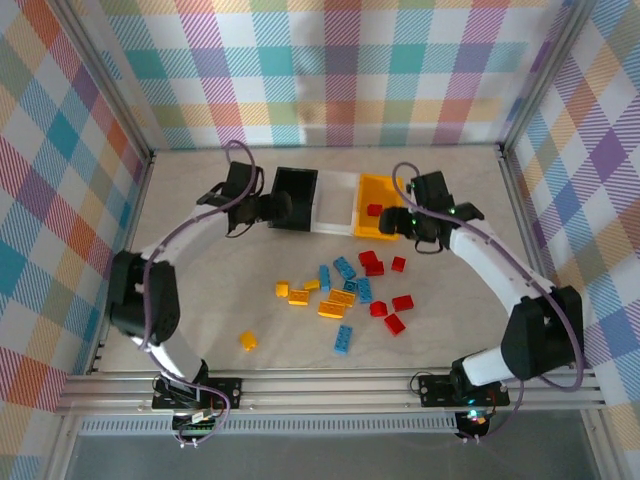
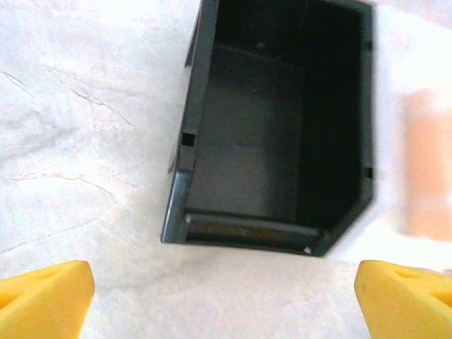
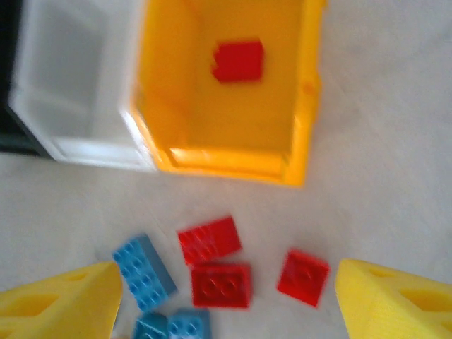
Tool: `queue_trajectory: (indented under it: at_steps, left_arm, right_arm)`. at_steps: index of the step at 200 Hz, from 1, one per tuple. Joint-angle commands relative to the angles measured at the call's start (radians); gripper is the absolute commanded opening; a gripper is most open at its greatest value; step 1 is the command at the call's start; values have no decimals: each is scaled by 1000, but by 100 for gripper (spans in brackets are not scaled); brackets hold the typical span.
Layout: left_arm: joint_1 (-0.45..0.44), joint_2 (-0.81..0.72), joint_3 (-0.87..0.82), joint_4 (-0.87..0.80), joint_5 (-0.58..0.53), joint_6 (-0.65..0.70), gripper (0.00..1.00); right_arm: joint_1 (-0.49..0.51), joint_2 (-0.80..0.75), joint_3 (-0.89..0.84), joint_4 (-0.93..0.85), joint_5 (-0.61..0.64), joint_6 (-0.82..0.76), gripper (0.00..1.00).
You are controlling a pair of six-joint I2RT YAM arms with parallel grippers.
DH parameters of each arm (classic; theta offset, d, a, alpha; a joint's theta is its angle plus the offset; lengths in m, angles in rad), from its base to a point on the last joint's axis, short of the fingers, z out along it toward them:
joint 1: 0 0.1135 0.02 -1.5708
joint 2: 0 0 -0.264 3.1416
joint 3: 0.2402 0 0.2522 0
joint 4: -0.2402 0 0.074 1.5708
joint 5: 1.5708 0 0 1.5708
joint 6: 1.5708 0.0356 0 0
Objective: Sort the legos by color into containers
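Left end effector [image 2: 226,304]: fingers spread wide, empty, hovering at the near end of the black bin [image 2: 201,106]. Right end effector [image 3: 227,281]: likewise wide, empty, above the worktop [image 1: 300,350] near the yellow-orange bin [image 3: 305,106]. White bin [image 1: 335,200] joined between the two. Loose bricks [image 1: 345,290], red, blue and yellow-orange, clustered mid-worktop. One red brick [image 3: 239,61] lies inside the yellow-orange bin. One yellow brick [image 1: 248,340] sits apart, leftward.

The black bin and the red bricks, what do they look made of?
The black bin looks like molded plastic, semi-gloss: thin walls and a soft sheen along its near rim. The red bricks look like hard, shiny plastic with molded studs on top, though blur hides finer finish.
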Motion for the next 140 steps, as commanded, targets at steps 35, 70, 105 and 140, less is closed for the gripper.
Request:
queue_trajectory:
  at_steps: [35,70,105,140]
  left_arm:
    - [-127,-309,-228,-32,21,-76,97]
    - [-156,-428,-366,-40,29,-126,97]
    - [-157,-495,-424,-67,20,-132,97]
    - [-157,-519,-437,-79,8,-130,98]
  right_arm:
    - [1,23,-193,4,12,65,70]
    - [3,115,-178,66,16,72,64]
    - [5,215,-122,75,65,77,63]
    - [5,268,-90,101,87,93,60]
